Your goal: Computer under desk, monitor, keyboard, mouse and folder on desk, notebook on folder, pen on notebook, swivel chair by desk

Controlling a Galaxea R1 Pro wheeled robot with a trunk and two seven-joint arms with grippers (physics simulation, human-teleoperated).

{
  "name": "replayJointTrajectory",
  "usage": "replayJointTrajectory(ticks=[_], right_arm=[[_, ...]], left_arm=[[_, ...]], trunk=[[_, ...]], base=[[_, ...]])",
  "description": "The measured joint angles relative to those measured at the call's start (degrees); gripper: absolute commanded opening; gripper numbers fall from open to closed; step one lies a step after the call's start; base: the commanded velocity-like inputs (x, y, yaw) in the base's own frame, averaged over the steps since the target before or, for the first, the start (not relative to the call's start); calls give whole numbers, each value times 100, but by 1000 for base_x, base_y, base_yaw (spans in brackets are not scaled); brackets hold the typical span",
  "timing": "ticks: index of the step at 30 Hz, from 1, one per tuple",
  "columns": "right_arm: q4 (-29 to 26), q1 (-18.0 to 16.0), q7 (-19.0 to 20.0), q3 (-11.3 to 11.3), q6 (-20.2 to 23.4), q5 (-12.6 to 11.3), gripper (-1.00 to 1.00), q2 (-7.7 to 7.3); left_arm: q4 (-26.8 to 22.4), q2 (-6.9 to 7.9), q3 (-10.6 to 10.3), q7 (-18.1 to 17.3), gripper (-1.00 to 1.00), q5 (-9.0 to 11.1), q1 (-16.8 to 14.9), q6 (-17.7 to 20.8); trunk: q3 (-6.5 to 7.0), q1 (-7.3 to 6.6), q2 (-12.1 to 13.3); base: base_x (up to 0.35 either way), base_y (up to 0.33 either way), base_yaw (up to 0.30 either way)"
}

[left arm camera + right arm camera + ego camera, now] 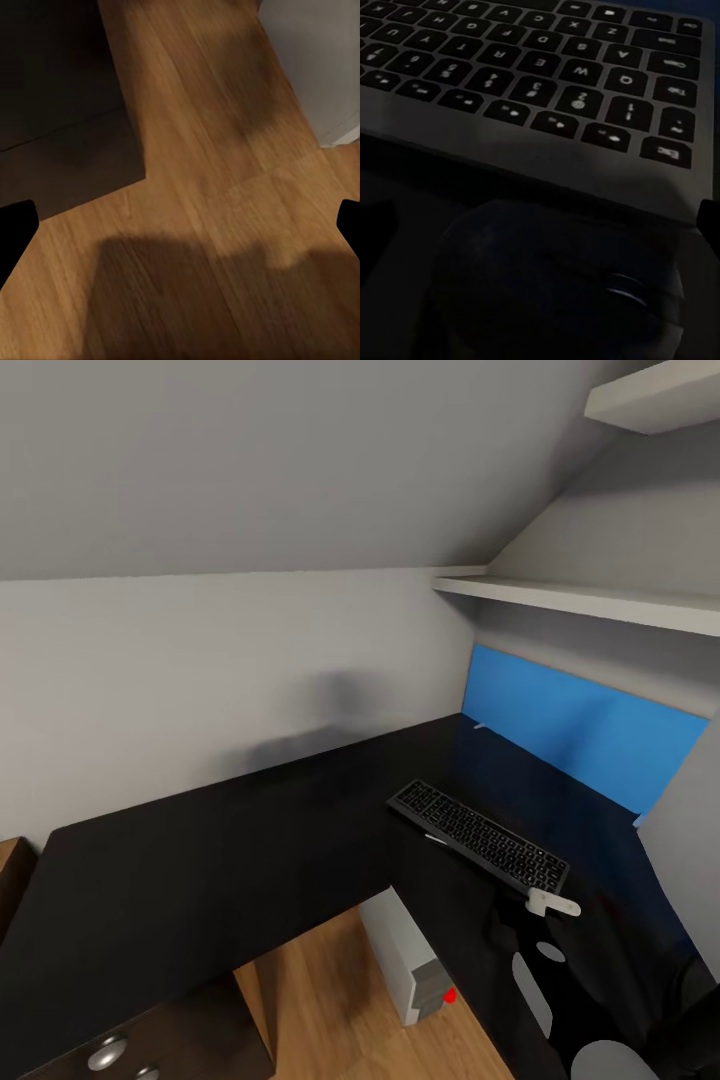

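Head view first: keyboard (478, 834) lies on the black bench (200, 870), computer (408, 955) under its edge; no monitor visible.

Left wrist view: left claw (180, 225) wide open, empty, over wooden floor (210, 187).

Right wrist view: mouse (555, 285), dim, just beside the keyboard (532, 67). Placing it seems the step in hand; whether the right claw grips it, I cannot tell.

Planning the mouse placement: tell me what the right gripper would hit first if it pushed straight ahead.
Most likely the mouse, the dark rounded shape right ahead of the right gripper, with the keyboard just beyond. Depth is hard to judge.
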Motion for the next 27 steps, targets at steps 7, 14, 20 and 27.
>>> replayJointTrajectory(ticks=[7, 14, 20, 27], right_arm=[[0, 0, -5, -1, 1, 0, 100, -1], [0, 0, -6, -1, 2, 0, 100, -1], [0, 0, -6, -1, 2, 0, 100, 1], [6, 0, -3, -3, 1, 0, 100, 3]], left_arm=[[0, 0, 0, -3, 100, -2, 0, -4], [2, 0, 0, -4, 100, -3, 0, -5], [3, 0, 0, -10, 100, -3, 0, -4], [-1, 0, 0, -11, 100, -1, 0, -2]], trunk=[[0, 0, 0], [0, 0, 0], [0, 1, 0], [0, 0, 0]], base=[[0, 0, 0], [0, 0, 0], [-48, 0, 0], [-41, 0, 0]])
